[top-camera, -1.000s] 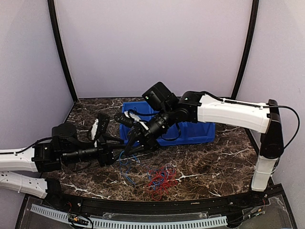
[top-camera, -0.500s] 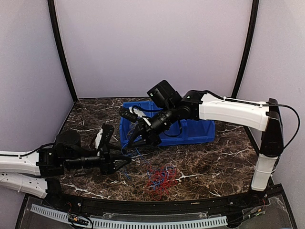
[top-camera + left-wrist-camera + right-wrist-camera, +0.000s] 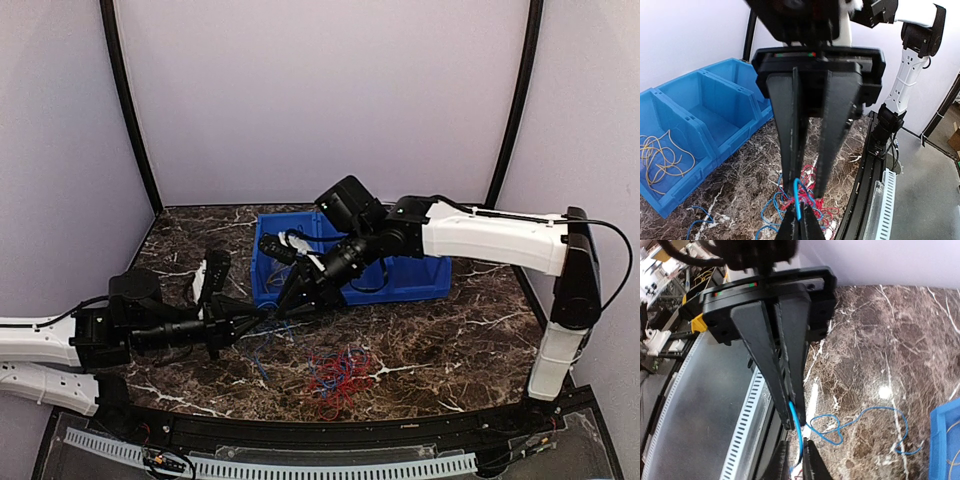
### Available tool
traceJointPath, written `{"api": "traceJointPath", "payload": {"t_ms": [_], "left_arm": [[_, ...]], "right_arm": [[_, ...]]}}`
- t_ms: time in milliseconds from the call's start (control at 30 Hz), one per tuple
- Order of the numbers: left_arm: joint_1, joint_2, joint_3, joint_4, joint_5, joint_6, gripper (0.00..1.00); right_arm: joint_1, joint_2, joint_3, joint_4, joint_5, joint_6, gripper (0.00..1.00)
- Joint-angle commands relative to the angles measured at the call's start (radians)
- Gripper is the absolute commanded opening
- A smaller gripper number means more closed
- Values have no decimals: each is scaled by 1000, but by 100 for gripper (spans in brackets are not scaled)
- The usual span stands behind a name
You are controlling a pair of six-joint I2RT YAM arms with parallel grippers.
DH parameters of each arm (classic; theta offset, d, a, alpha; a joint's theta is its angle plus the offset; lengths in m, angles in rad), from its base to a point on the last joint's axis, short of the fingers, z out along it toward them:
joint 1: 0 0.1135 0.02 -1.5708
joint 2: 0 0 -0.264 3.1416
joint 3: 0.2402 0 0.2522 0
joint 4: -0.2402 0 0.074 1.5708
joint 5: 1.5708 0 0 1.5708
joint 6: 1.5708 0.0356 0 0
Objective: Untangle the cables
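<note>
clamped in the narrow jaws of left gripper [image 3: 804, 191], with right gripper [image 3: 794, 417] opening around it: one blue cable [image 3: 798, 201], a short span lying tip to tip, above the red and blue tangle [image 3: 335, 372]. probably next to pull apart along this axis.

I see a dark brown worktop [image 3: 460, 340] veined in white, a blue bin [image 3: 420, 282], yellow cables [image 3: 662, 155], a red cable heap [image 3: 338, 372], one light blue cable [image 3: 798, 200]; left tool [image 3: 800, 229] and right tool [image 3: 801, 465] are both black.

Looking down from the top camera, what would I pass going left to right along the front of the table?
Left arm → blue cables → red cables → right arm's white post.
</note>
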Motion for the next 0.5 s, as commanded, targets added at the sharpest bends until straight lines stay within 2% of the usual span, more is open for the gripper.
{"api": "traceJointPath", "payload": {"t_ms": [0, 33, 67, 267, 300, 467], "left_arm": [[-5, -79, 33, -20, -86, 6, 0], [-5, -101, 40, -28, -103, 5, 0], [-5, -111, 43, -32, -109, 6, 0], [-5, -177, 107, -112, -215, 33, 0], [-5, -190, 124, -117, -223, 37, 0], [-5, -225, 217, -152, -287, 81, 0]], "right_arm": [[-16, -23, -63, 6, 18, -78, 31], [-16, -22, -108, 24, 28, -82, 38], [-16, -18, -149, 44, 35, -82, 40], [-17, 47, -323, 153, 21, -46, 40], [-14, 65, -346, 178, 24, -33, 38], [-18, 166, -366, 177, 12, -29, 16]]}}
